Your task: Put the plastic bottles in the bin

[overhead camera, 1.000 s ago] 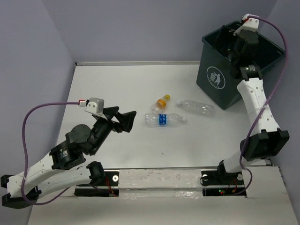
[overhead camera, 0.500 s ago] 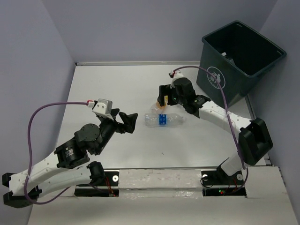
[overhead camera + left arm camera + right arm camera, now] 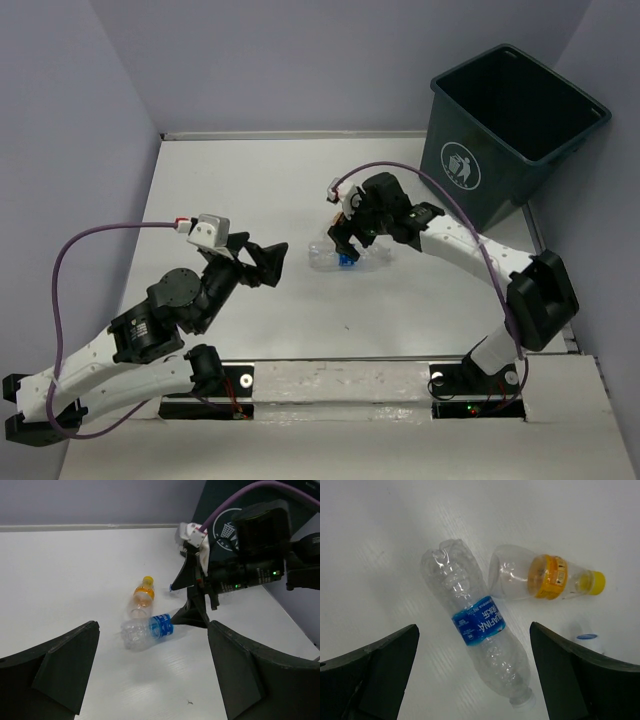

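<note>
Currently: right tool hovering over two bottles, mid-bench

- Right tool (image 3: 343,238): is hanging with its fingers spread wide and gripping nothing, directly above the blue-labelled bottle (image 3: 479,625).
- Blue-labelled bottle: clear and crumpled, is lying on its side on the bench (image 3: 250,180), about midway between the left and right edges.
- Orange-capped bottle (image 3: 545,577): is lying on its side just beside the blue-labelled one, base end close to it. Contact cannot be told.
- Left tool (image 3: 264,262): is hovering wide and empty, nearer the left edge, pointing toward both bottles and well apart from them.
- Bin (image 3: 470,165): dark green, is standing upright at the far right corner.
</note>
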### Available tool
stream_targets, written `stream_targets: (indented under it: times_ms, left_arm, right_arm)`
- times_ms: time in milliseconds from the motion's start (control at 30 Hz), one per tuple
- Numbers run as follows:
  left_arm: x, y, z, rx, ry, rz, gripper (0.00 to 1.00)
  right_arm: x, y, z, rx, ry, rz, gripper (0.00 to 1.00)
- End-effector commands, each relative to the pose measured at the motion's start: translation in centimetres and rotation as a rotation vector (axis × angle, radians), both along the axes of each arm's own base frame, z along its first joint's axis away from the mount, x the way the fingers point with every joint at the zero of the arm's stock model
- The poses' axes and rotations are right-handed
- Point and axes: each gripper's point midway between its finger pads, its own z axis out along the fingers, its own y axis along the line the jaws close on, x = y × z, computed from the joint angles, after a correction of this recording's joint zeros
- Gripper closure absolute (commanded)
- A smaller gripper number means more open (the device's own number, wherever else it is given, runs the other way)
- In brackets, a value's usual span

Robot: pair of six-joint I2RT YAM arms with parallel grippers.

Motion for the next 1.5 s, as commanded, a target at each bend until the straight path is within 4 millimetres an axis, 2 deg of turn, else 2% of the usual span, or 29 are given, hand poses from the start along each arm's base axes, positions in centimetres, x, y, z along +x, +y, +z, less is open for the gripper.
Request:
stream_targets:
  times_ms: [0,33,133,300,400,467,500,567,600,667,700,767,867,900,933,1000,1033,1067,1100,1167,1200,1233,1267,1300,1333,1400,1433,1467]
  left_arm:
    - [0.0,0.4,0.9,-0.034,-0.030,0.008,0.01]
    - [0.0,0.4,0.9,-0.033,-0.031,0.009,0.01]
    - [0.1,0.3,0.8,-0.022,-0.033,0.006,0.01]
    - [0.1,-0.2,0.4,0.000,-0.031,-0.006,0.01]
    - [0.2,-0.4,0.3,0.009,-0.028,-0.006,0.01]
    - [0.2,-0.4,0.2,0.014,-0.028,-0.005,0.01]
    - [0.2,-0.3,0.2,0.013,-0.028,-0.002,0.01]
    - [0.2,-0.3,0.3,0.009,-0.030,0.000,0.01]
    - [0.2,-0.3,0.3,0.010,-0.030,0.000,0.01]
    - [0.2,-0.3,0.3,0.010,-0.030,0.000,0.01]
    - [0.2,-0.2,0.2,0.011,-0.030,0.001,0.01]
    - [0.2,-0.1,0.4,0.006,-0.032,0.006,0.01]
    - [0.2,0.3,0.6,-0.009,-0.035,0.019,0.01]
    - [0.2,0.5,0.7,-0.015,-0.036,0.023,0.01]
    - [0.3,0.8,0.8,-0.020,-0.037,0.035,0.01]
    - [0.3,1.0,0.8,-0.023,-0.038,0.042,0.01]
    - [0.3,1.1,0.9,-0.027,-0.039,0.043,0.01]
    - [0.3,1.2,0.9,-0.027,-0.040,0.048,0.01]
    - [0.3,1.3,0.8,-0.027,-0.038,0.054,0.01]
    - [0.4,1.3,0.6,-0.017,-0.034,0.062,0.01]
    - [0.5,1.5,0.6,-0.014,-0.033,0.069,0.01]
    - [0.5,1.4,0.5,-0.010,-0.030,0.071,0.01]
    - [0.5,1.4,0.5,-0.007,-0.029,0.069,0.01]
    - [0.5,1.2,0.4,-0.006,-0.028,0.061,0.01]
    - [0.5,1.1,0.5,-0.009,-0.028,0.057,0.01]
    - [0.4,0.9,0.4,-0.005,-0.028,0.046,0.01]
    - [0.4,0.8,0.3,-0.005,-0.026,0.043,0.01]
    - [0.4,0.6,0.2,0.002,-0.026,0.040,0.01]
  right_arm:
    - [-1.1,0.1,-4.1,-0.103,0.102,0.101,0.03]
    - [-0.9,0.4,-3.9,-0.102,0.103,0.111,0.03]
    - [-1.2,0.7,-4.9,-0.108,0.142,0.126,0.04]
    - [-1.7,0.4,-7.9,-0.145,0.218,0.114,0.11]
    - [-3.6,0.7,-10.3,-0.176,0.289,0.125,0.15]
    - [-4.6,1.1,-11.0,-0.178,0.309,0.116,0.16]
    - [-5.8,1.5,-11.8,-0.181,0.312,0.129,0.16]
    - [-6.9,1.9,-11.9,-0.178,0.310,0.114,0.18]
    - [-7.8,2.7,-11.9,-0.172,0.295,0.129,0.22]
    - [-8.8,2.7,-11.9,-0.174,0.285,0.106,0.30]
    - [-9.3,2.9,-11.6,-0.169,0.280,0.106,0.39]
    - [-10.5,3.6,-10.9,-0.158,0.263,0.107,0.46]
    - [-11.4,4.8,-6.8,-0.066,0.210,0.136,0.51]
    - [-11.2,5.3,-5.0,-0.025,0.183,0.141,0.53]
    - [-10.4,5.7,-1.2,0.054,0.095,0.128,0.55]
    - [-8.5,5.8,3.7,0.144,-0.045,0.070,0.56]
    - [-7.1,5.7,8.1,0.225,-0.172,0.031,0.56]
    - [-4.3,4.0,10.7,0.231,-0.280,-0.112,0.56]
    - [-2.1,2.7,16.0,0.303,-0.385,-0.204,0.56]
    - [1.3,-1.2,21.6,0.325,-0.539,-0.410,0.56]
    - [3.3,-4.3,24.1,0.332,-0.607,-0.519,0.56]
    - [4.5,-6.8,28.5,0.384,-0.697,-0.616,0.56]
    - [6.2,-9.9,30.1,0.361,-0.762,-0.739,0.56]
    - [8.2,-14.7,32.1,0.354,-0.831,-0.877,0.56]
    - [8.7,-18.5,34.5,0.346,-0.905,-1.010,0.56]
    - [11.3,-22.8,35.1,0.303,-0.958,-1.132,0.56]
    - [12.3,-26.6,35.4,0.268,-0.985,-1.208,0.56]
    - [12.9,-27.9,36.5,0.271,-1.012,-1.222,0.56]
